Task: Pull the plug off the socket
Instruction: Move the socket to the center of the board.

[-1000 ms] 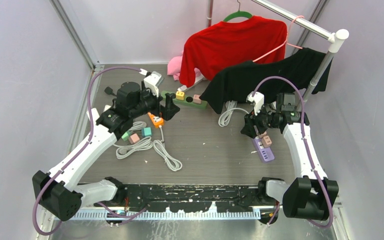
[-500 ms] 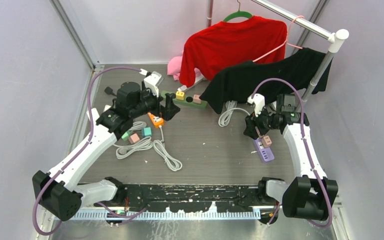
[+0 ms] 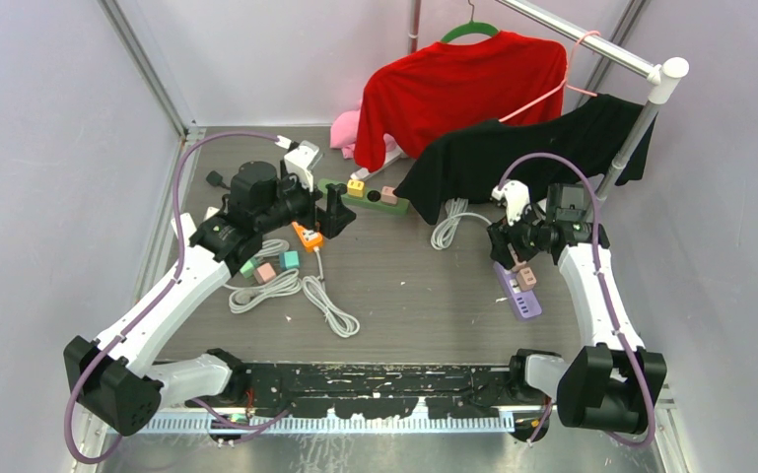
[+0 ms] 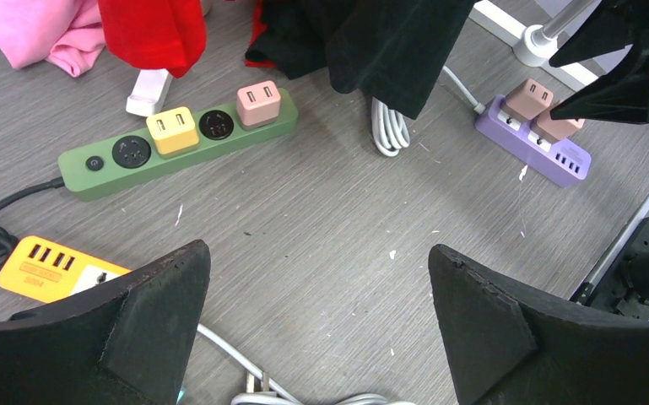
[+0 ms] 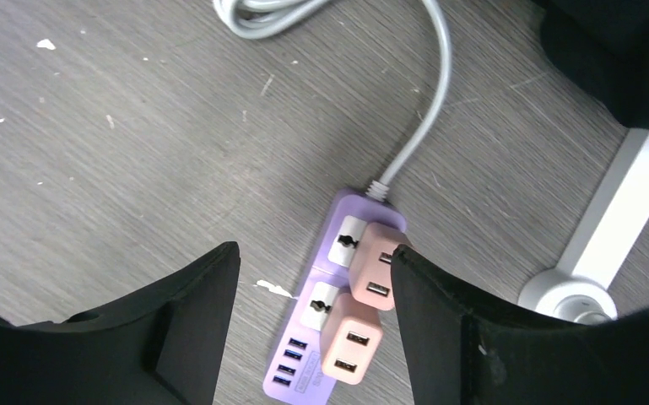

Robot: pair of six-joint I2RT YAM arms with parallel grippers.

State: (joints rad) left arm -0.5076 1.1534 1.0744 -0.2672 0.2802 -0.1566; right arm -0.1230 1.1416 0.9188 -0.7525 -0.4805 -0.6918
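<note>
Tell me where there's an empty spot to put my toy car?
The table is barest in the middle, between the green power strip, the white cable loops and the purple power strip. It's crowded on the left around the loose plugs and at the back under the shirts.

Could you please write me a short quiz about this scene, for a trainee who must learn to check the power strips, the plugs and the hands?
1. True or false: the right hand is shut on a plug.
2. How many pink plugs sit in the purple strip? A one, B two, C three.
3. Fill in: the green strip holds a yellow plug and a ___ one.

Key
1. False: it is open above the purple strip.
2. B.
3. pink.
</note>
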